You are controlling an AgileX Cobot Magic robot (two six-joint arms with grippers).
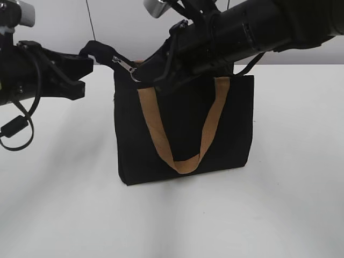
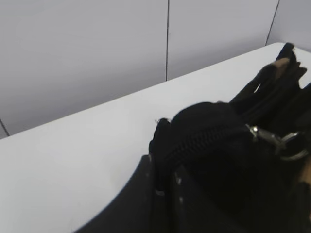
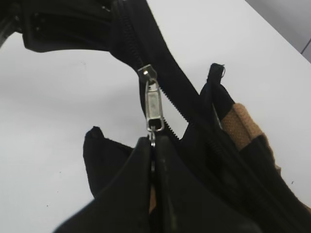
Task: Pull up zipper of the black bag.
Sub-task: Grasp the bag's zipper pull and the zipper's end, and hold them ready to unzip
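Right gripper (image 3: 153, 145) pinched shut on silvery metal pull tab (image 3: 153, 108) of toothed zipper (image 3: 167, 92); left gripper (image 1: 88, 59) clamping soft black bag (image 1: 183, 134) corner.

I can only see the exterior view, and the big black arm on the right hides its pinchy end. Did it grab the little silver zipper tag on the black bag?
Observer: Yes. In the right wrist view, the right gripper is shut on the ring at the end of the small silvery metal pull tab.
Operator: Is the tag lying crooked?
Observer: No. It runs straight from the slider down to the fingers, in line with them.
Operator: What does the other arm's camera see?
Observer: The left wrist view shows the black zipper curving over a rounded hump of the black fabric bag, with the silvery pull at its far end.
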